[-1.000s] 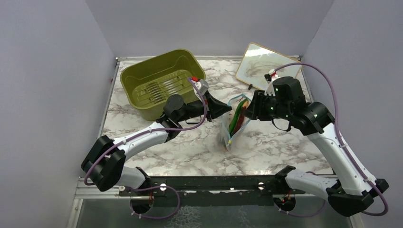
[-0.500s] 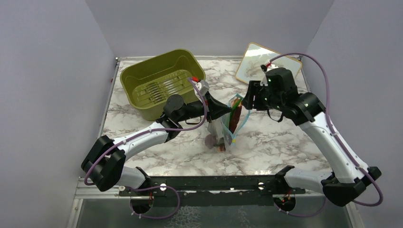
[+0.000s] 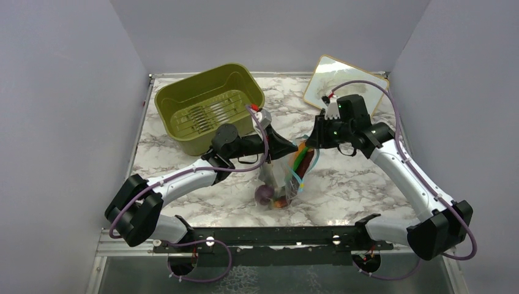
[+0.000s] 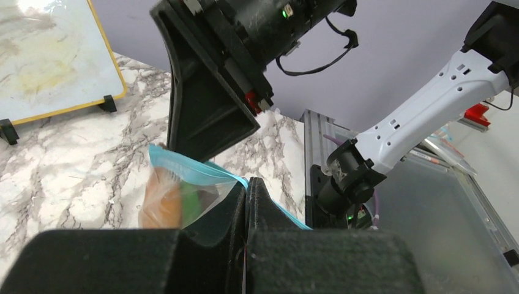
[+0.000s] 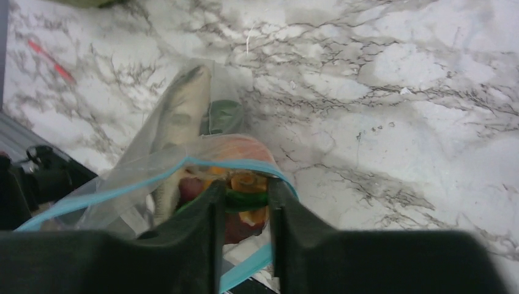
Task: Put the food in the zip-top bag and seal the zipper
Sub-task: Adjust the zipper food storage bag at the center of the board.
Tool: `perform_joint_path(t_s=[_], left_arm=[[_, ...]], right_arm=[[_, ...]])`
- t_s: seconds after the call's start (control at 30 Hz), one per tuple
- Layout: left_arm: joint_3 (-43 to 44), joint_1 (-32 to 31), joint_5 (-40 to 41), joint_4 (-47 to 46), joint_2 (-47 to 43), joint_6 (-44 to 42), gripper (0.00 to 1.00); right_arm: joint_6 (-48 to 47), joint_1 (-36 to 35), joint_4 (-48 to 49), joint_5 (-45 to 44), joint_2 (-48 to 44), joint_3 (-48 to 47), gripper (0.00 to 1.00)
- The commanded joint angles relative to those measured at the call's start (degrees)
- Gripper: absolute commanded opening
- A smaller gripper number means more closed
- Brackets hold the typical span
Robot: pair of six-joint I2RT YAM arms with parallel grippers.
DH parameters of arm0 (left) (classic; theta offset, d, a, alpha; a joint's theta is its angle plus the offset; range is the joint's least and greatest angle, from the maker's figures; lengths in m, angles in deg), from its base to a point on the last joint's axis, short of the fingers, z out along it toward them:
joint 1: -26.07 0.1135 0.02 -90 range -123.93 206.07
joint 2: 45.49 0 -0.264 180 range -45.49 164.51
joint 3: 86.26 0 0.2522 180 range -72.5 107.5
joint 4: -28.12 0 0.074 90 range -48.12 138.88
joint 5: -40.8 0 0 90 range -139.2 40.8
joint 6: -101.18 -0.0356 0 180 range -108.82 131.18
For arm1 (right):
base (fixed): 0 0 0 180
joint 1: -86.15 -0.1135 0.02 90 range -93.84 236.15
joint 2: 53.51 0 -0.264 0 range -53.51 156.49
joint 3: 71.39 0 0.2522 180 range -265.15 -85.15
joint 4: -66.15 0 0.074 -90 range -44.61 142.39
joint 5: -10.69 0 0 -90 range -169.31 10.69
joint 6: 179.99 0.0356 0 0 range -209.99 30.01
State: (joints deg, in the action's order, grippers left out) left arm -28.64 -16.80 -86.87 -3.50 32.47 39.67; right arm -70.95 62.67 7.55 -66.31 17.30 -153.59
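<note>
The clear zip-top bag point(image 3: 283, 177) hangs between my two grippers above the marble table. My left gripper point(image 3: 292, 147) is shut on the zipper point(image 4: 196, 168), the blue strip at the bag's mouth, with its jaws pressed together point(image 4: 246, 184). My right gripper point(image 3: 311, 142) reaches into the open mouth from the other side. It is closing on the food point(image 5: 245, 199), a green piece with an orange piece point(image 5: 248, 180) beside it. The blue strip point(image 5: 122, 190) curves round the right fingertips. A pink-purple onion point(image 3: 264, 193), a white piece point(image 5: 177, 122) and a dark green vegetable point(image 5: 223, 116) lie lower in the bag.
The olive-green tub point(image 3: 208, 107) stands at the back left, close behind my left arm. A wood-framed board point(image 3: 343, 82) leans at the back right. Grey walls close in both sides and the back.
My right gripper has moved left and towards the left gripper, coming down to the bag's mouth. The bag has swung left and opened wider, and the onion now shows at its bottom.
</note>
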Motion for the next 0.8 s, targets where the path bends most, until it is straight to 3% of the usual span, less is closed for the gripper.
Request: perform_joint_path(t_s=[0.0, 0.07, 0.27, 0.47, 0.57, 0.77], left_arm=[[0.82, -0.28, -2.85, -4.91, 0.08, -1.79, 0.00], [0.72, -0.28, -2.76, -4.94, -0.01, -2.18, 0.00], [1.21, -0.27, -3.44, -4.91, 0.06, -2.33, 0.00], [3.00, -0.37, -5.72, -4.91, 2.11, -1.80, 0.00], [3.03, -0.37, -5.69, -4.96, 2.09, -2.09, 0.00], [1.96, -0.34, -4.22, -4.92, 0.55, -2.99, 0.00]], right_arm=[[-2.26, 0.02, 6.04, 9.83, -3.12, 4.68, 0.18], [-2.30, 0.02, 6.47, 8.97, -4.11, 5.64, 0.11], [2.58, 0.00, 4.17, 5.82, -5.27, 4.19, 0.05], [17.56, 0.02, 17.45, 15.00, -9.44, 14.74, 0.04], [18.17, 0.02, 16.71, 11.61, -9.80, 14.96, 0.11], [8.08, -0.01, -0.01, 1.69, -10.25, 1.31, 0.41]])
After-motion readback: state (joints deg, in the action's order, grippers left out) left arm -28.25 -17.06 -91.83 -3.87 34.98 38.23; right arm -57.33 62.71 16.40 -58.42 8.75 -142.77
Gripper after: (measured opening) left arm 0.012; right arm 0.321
